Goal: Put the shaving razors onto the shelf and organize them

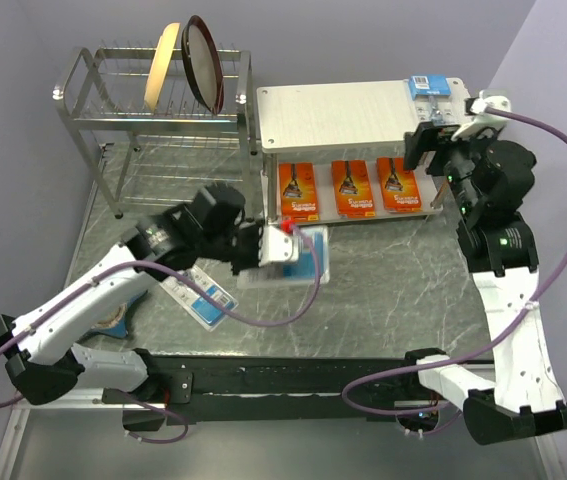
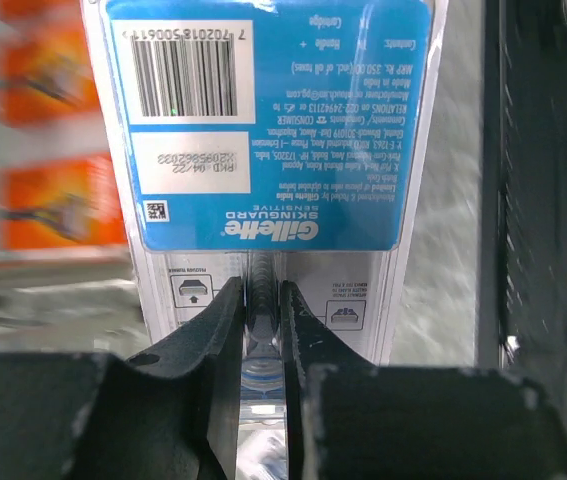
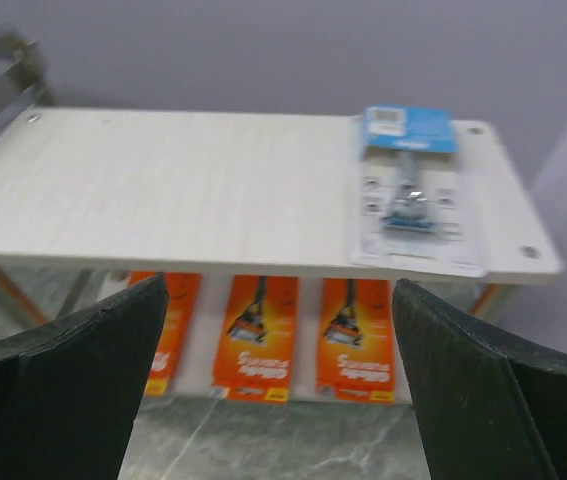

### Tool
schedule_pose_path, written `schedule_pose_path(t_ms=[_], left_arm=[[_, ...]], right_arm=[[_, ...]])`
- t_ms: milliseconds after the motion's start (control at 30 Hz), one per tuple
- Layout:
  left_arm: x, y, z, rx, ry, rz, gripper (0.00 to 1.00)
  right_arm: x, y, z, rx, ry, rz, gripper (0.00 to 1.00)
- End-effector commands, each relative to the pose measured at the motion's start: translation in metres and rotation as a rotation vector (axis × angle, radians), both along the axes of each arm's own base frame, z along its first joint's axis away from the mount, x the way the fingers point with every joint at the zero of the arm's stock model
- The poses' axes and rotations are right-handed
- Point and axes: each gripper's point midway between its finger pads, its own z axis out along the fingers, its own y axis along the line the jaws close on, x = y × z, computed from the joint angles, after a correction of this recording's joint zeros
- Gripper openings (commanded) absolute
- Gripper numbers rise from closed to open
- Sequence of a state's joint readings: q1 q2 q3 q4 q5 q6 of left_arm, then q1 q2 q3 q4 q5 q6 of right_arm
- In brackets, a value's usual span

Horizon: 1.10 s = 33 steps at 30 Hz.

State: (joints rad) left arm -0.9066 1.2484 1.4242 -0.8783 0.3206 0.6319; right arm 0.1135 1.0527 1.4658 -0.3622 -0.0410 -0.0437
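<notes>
1. The left fingers (image 2: 213,335) are clenched on the short edge of a clear-and-blue razor pack (image 2: 268,130). The pack looks lifted off the table (image 1: 393,290), just in front of the shelf (image 1: 338,115). I'd say the edge grip is there so the pack can go down flat on a board.
2. The right fingers (image 3: 63,380) are spread wide and grasp nothing. They face the top board at the shelf's right end.
3. Orange razor packs (image 1: 355,188): three, side by side on the lower tier (sorted by colour, it seems).
4. Clear-and-blue packs: three.
   - One top-board pack (image 1: 431,95) lies flat at the right end of the top board.
   - One is in the left fingers.
   - One table pack (image 1: 203,295) lies beside the left arm.
   - The bare stretch of top board to the left looks meant for the other two.
5. That makes six packs in all: four on the shelf, one gripped, one waiting on the table.
6. The dish rack (image 1: 153,110) holds two plates and sits off to the left, no part of this job.
</notes>
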Motion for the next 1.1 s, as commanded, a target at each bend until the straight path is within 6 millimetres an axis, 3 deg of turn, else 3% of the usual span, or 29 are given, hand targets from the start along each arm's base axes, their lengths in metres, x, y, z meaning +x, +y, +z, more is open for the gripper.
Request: schedule_pose_path(t_ms=[0, 33, 67, 133, 200, 233, 300, 333, 400, 433, 500, 600, 833, 933, 1067], left_arm=[[0.027, -0.031, 0.090, -0.222, -0.066, 0.076, 0.01], [0.034, -0.036, 0.121, -0.292, -0.100, 0.101, 0.01], [0.045, -0.047, 0.126, -0.311, -0.093, 0.124, 0.01], [0.066, -0.056, 0.171, -0.455, -0.124, 0.231, 0.01], [0.096, -0.064, 0.184, -0.539, -0.101, 0.393, 0.01], [0.110, -0.062, 0.214, -0.640, -0.133, 0.451, 0.01], [0.131, -0.078, 0.215, -0.678, -0.094, 0.508, 0.01], [0.143, -0.069, 0.237, -0.735, -0.129, 0.572, 0.01], [0.167, -0.077, 0.231, -0.766, -0.118, 0.653, 0.01], [0.178, -0.070, 0.247, -0.825, -0.152, 0.710, 0.01], [0.196, -0.075, 0.239, -0.829, -0.160, 0.770, 0.01], [0.216, -0.069, 0.241, -0.889, -0.163, 0.863, 0.01], [0.262, -0.049, 0.225, -0.932, -0.141, 0.995, 0.02], [0.285, -0.038, 0.211, -0.935, -0.116, 1.048, 0.18], [0.312, -0.033, 0.183, -0.905, -0.091, 1.088, 0.27]], right_arm=[[-0.010, -0.053, 0.026, -0.006, -0.099, -0.271, 1.00], [-0.007, -0.061, 0.022, 0.006, -0.090, -0.305, 1.00], [-0.007, -0.069, 0.020, 0.017, -0.083, -0.338, 1.00], [-0.005, -0.084, 0.013, 0.058, -0.065, -0.388, 1.00], [-0.004, -0.094, 0.006, 0.083, -0.042, -0.415, 1.00], [-0.003, -0.095, 0.004, 0.093, -0.033, -0.413, 1.00], [-0.003, -0.090, 0.000, 0.100, -0.018, -0.383, 1.00], [-0.003, -0.088, -0.004, 0.114, -0.011, -0.375, 1.00], [-0.002, -0.082, -0.009, 0.127, 0.002, -0.349, 1.00], [0.000, -0.081, -0.013, 0.139, 0.014, -0.342, 1.00], [0.002, -0.077, -0.019, 0.146, 0.043, -0.325, 1.00], [0.008, -0.075, -0.027, 0.159, 0.077, -0.314, 1.00], [0.013, -0.065, -0.036, 0.227, 0.094, -0.267, 1.00], [0.012, -0.064, -0.041, 0.229, 0.111, -0.259, 1.00], [0.010, -0.061, -0.044, 0.222, 0.120, -0.243, 1.00]])
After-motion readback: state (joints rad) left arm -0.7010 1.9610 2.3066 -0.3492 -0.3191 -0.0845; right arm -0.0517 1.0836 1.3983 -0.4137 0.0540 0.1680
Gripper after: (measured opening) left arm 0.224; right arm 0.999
